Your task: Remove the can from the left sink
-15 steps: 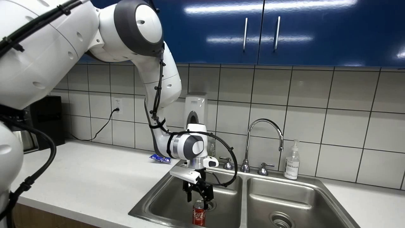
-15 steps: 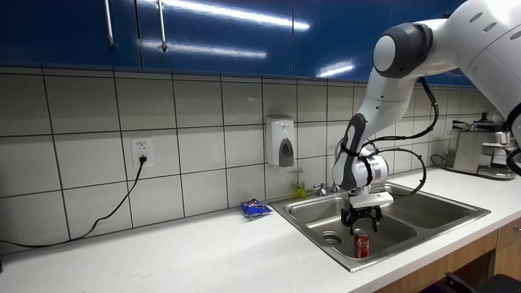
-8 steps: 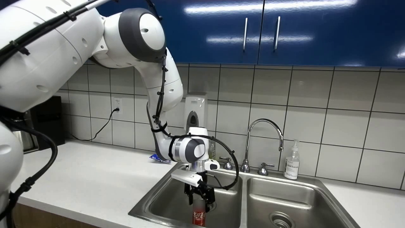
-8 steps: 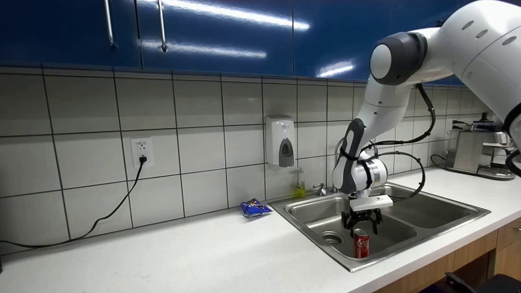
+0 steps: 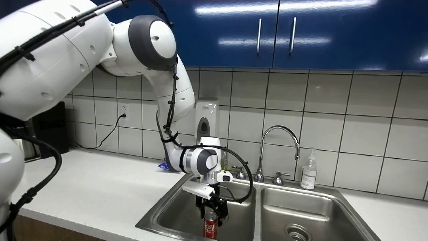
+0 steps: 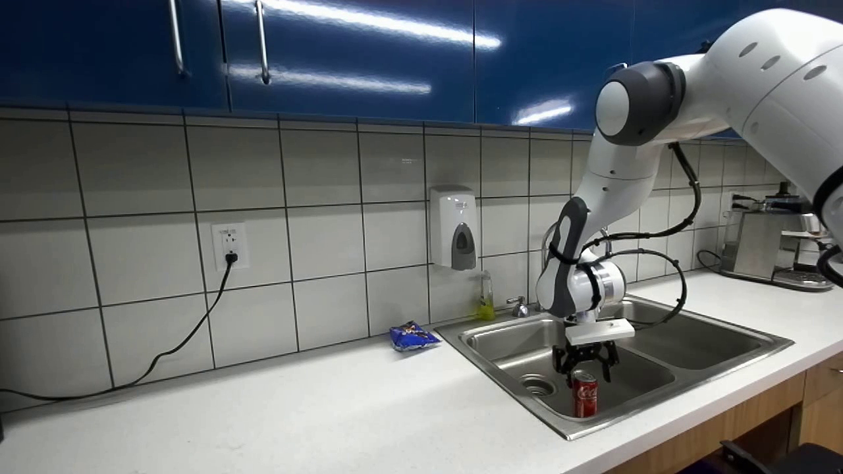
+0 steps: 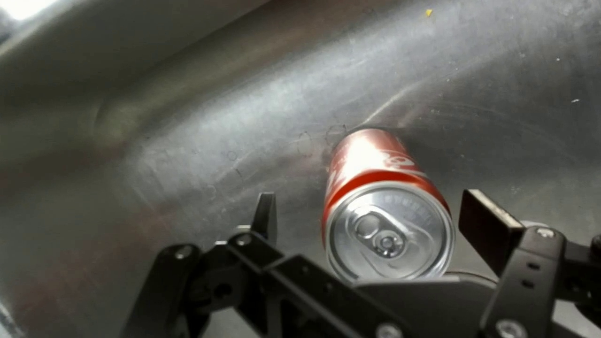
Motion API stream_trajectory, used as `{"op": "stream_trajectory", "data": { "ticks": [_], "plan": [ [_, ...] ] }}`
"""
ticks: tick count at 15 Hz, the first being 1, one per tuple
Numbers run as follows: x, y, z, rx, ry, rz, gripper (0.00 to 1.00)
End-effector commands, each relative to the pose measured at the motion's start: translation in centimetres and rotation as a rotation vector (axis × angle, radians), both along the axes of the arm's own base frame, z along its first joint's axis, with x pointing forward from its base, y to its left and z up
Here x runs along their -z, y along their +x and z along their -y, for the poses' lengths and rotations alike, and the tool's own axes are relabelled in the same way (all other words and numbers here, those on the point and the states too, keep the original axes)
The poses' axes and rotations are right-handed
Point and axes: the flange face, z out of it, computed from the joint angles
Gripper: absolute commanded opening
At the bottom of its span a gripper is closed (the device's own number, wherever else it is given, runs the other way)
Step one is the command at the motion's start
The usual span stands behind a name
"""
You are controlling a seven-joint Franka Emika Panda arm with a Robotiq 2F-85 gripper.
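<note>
The red can (image 5: 210,229) with a silvery top stands upright in the left sink (image 5: 239,214). It also shows near the front edge of the basin (image 6: 632,388) in an exterior view, where the can (image 6: 585,399) is fully visible. My gripper (image 6: 588,380) is open and points down at the can's top. In the wrist view the can (image 7: 368,157) lies between the open fingers (image 7: 371,220), with a gap on each side. The gap is wider at the finger on the picture's left. The lower edge of the can's top is hidden by the gripper body.
The right basin (image 5: 297,209) lies beyond a metal divider (image 5: 257,214). A curved faucet (image 5: 281,127) and a soap bottle (image 5: 308,174) stand behind the sinks. A blue packet (image 6: 411,336) lies on the white counter (image 6: 296,421). A round drain (image 6: 537,385) is beside the can.
The arm and gripper have moved down a little, bringing the open fingers closer to and around the can's top. The can has not moved.
</note>
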Motion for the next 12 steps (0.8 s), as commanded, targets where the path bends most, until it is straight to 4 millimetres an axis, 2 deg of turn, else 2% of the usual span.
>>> {"op": "stream_trajectory", "data": {
  "ticks": [1,3,4,9,12],
  "plan": [
    [0.18,0.70,0.22,0.031,-0.004,-0.003,1.00],
    [0.23,0.80,0.22,0.033,-0.004,-0.001,1.00],
    [0.23,0.86,0.22,0.035,-0.004,0.000,0.80],
    [0.38,1.00,0.15,0.043,-0.011,-0.003,0.42],
    [0.37,0.98,0.07,0.052,-0.012,-0.004,0.40]
  ]
}}
